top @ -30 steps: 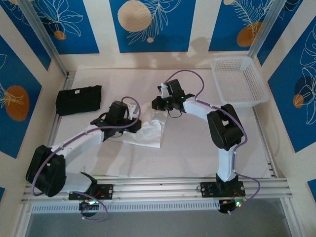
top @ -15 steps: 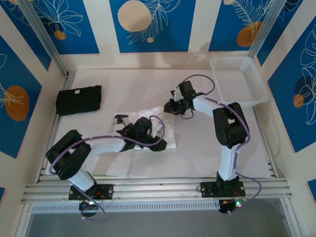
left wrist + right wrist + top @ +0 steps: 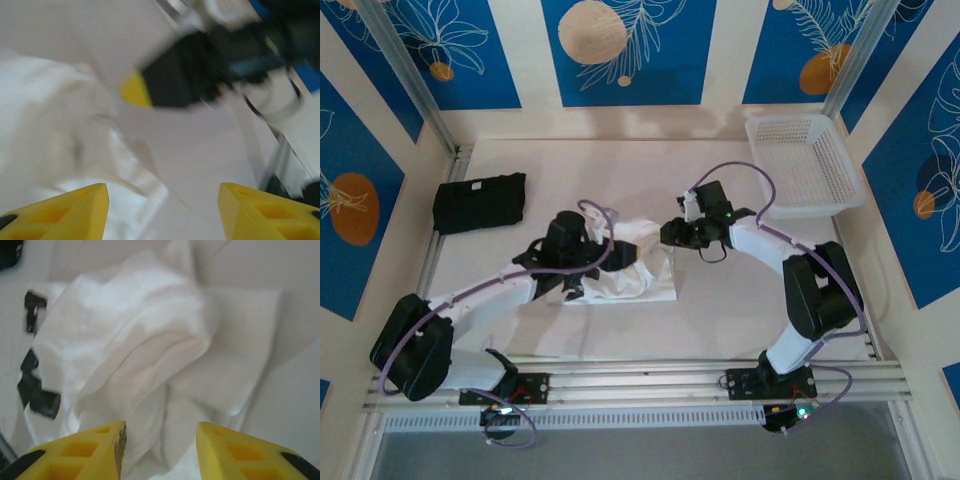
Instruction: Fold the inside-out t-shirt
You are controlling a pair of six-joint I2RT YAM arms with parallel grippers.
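Robot lab test cell, white table (image 3: 720, 315) boxed in by aluminium rails (image 3: 640, 378), a pair of robot arms (image 3: 770, 243) bolted at 6 o'clock, blue leaf-print wall panels (image 3: 650, 60) at 12 o'clock

T-shirt (image 3: 645, 280): thin white cloth, matt, creased. Basket (image 3: 790, 119): white plastic lattice. Bench (image 3: 720, 300): smooth, matt. Black garment (image 3: 480, 203): cloth.

Both arms wear the same kit: the left arm (image 3: 485, 292) and right arm (image 3: 768, 243) show white shells with chunky black joints, a purple-grey cable looping along each. At the aluminium rail (image 3: 640, 385), black base plates; just below it, a green light glows. Left gripper (image 3: 162, 187) and right gripper (image 3: 161, 425): bright yellow wedge-shaped fingers, hollow pockets.
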